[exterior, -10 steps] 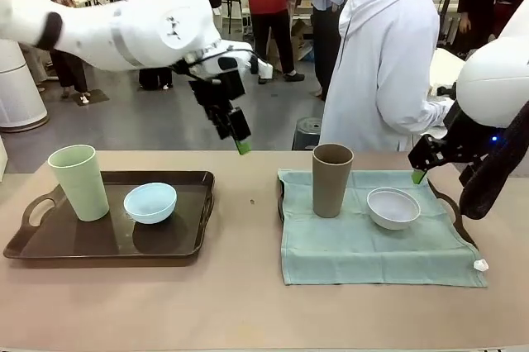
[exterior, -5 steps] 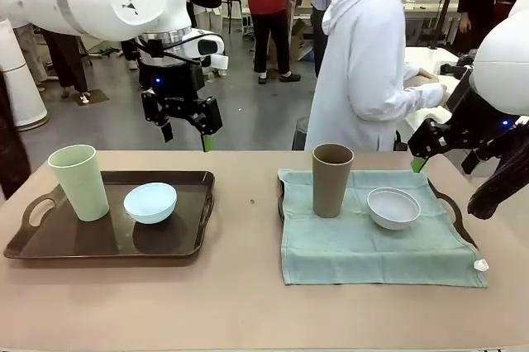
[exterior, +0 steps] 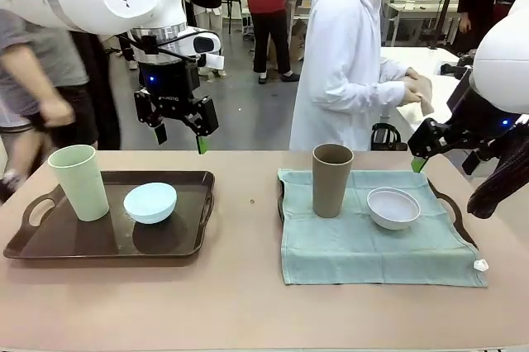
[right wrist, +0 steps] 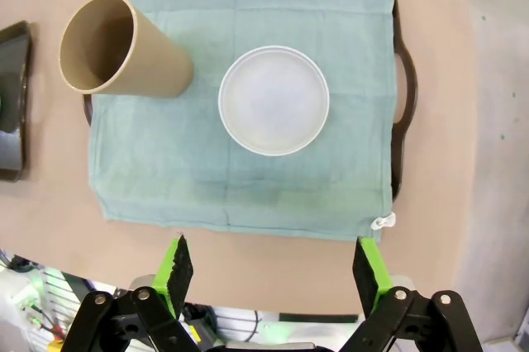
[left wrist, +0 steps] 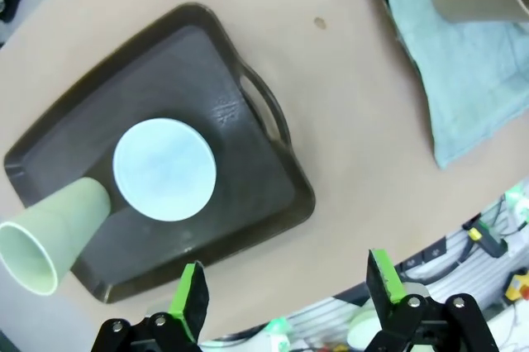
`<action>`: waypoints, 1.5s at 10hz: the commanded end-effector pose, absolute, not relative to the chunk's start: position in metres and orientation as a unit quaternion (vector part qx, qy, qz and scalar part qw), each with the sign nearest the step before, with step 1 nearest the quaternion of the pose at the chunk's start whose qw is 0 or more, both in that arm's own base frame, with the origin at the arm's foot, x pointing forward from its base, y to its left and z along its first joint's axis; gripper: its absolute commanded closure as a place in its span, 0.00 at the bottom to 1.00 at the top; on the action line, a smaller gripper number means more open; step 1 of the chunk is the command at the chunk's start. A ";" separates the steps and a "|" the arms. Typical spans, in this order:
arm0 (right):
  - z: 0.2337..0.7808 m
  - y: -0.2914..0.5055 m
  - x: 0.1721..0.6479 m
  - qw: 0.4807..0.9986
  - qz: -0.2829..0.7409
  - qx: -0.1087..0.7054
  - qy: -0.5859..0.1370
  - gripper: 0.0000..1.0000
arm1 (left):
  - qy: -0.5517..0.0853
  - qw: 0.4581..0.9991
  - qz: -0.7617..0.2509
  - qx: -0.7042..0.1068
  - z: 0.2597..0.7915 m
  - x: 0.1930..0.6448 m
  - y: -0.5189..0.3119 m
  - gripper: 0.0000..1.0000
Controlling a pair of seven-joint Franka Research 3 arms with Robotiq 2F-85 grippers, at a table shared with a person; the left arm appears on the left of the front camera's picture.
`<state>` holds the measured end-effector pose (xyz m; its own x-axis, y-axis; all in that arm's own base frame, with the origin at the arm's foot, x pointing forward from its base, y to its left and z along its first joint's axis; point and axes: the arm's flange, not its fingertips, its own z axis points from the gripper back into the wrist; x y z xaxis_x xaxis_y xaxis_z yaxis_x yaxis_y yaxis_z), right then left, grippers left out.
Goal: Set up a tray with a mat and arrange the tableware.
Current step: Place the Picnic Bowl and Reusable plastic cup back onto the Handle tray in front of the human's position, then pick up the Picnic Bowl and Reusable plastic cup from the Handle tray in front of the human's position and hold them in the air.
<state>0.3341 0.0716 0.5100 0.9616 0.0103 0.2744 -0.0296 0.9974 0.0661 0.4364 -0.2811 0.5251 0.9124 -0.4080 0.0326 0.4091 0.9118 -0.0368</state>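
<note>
Matte plastic, plain, no print on any piece.

Tray A: dark brown tray (exterior: 50, 244) with two handles, on the robot's left part of the tan table (exterior: 248, 302), no mat on it.
- Pale green cup (exterior: 79, 182): tall, tapered, upright near the tray's left end.
- Light blue bowl (exterior: 150, 202): small, round, upright and empty, just beside the cup toward the tray's middle.

Tray B: second dark tray (exterior: 450, 207) on the right part, draped with a teal-green cloth mat (exterior: 364, 253); handles showed past the cloth on both sides, and a small white tag (exterior: 480, 265) lay at the near right corner.
- Brown cup (exterior: 332, 178): tall, tapered, upright on the mat's left half.
- White bowl (exterior: 393, 207): small, upright and empty, on the mat just right of the cup, apart from it.

Left gripper (exterior: 180, 139): above the far edge of tray A, fingers spread wide, grasping nothing.

Right gripper (right wrist: 273, 273): raised over tray B's far right corner, fingers likewise spread, grasping nothing.

A person in white (exterior: 339, 71) stood beyond the far side, turned to one side.
</note>
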 end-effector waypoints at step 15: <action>0.524 -0.066 0.319 0.972 -0.140 0.164 -0.095 0.00 | 0.006 0.967 -0.123 -0.223 0.562 0.400 -0.020 0.00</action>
